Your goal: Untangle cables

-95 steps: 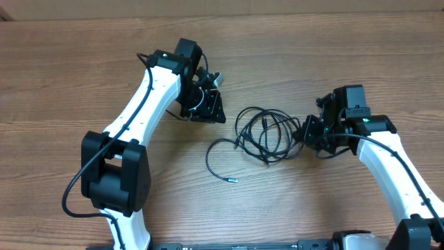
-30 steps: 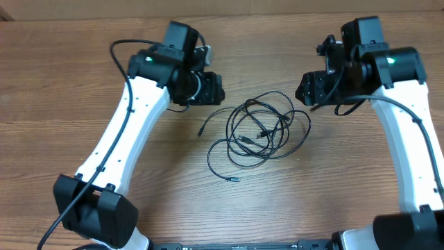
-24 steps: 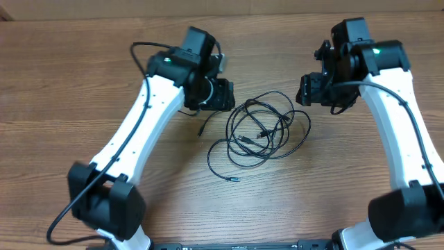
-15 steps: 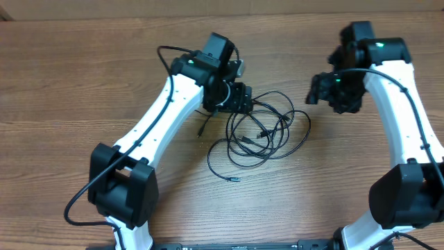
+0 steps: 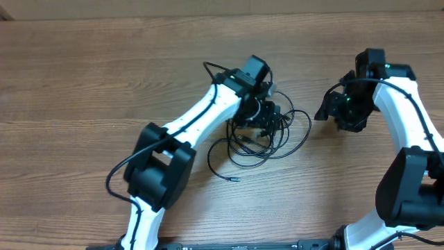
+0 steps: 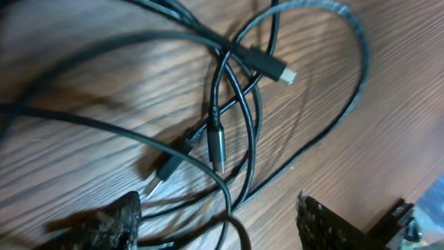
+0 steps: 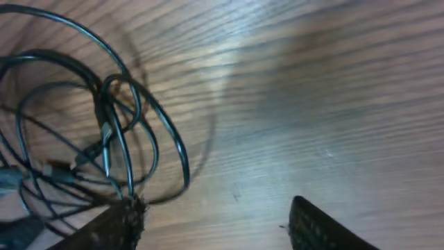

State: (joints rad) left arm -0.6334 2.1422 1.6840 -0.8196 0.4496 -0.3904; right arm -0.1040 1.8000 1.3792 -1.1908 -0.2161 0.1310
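Observation:
The cables [image 5: 297, 138] lie as a tangle of thin black loops on the wooden table, with one loose end [image 5: 232, 179] trailing toward the front. My left gripper [image 5: 269, 119] hangs over the tangle's upper middle. In the left wrist view the left gripper [image 6: 222, 229] is open, and a cable strand [image 6: 229, 201] runs between its fingers untouched. A silver-tipped plug [image 6: 284, 73] and two dark plugs [image 6: 215, 142] lie ahead. My right gripper [image 5: 327, 112] is just right of the tangle. The right gripper [image 7: 218, 226] is open over bare wood, with a cable loop [image 7: 177, 149] by its left finger.
The wooden table [image 5: 83, 83] stretches wide to the left and front of the tangle. Each arm carries a thicker black cord [image 5: 118, 177] along its white links. The table's far edge [image 5: 208, 15] runs along the top of the overhead view.
My left arm has swung right and down until its gripper is over the tangle. The right gripper has shifted right beside the tangle's right edge. The cables lie as before.

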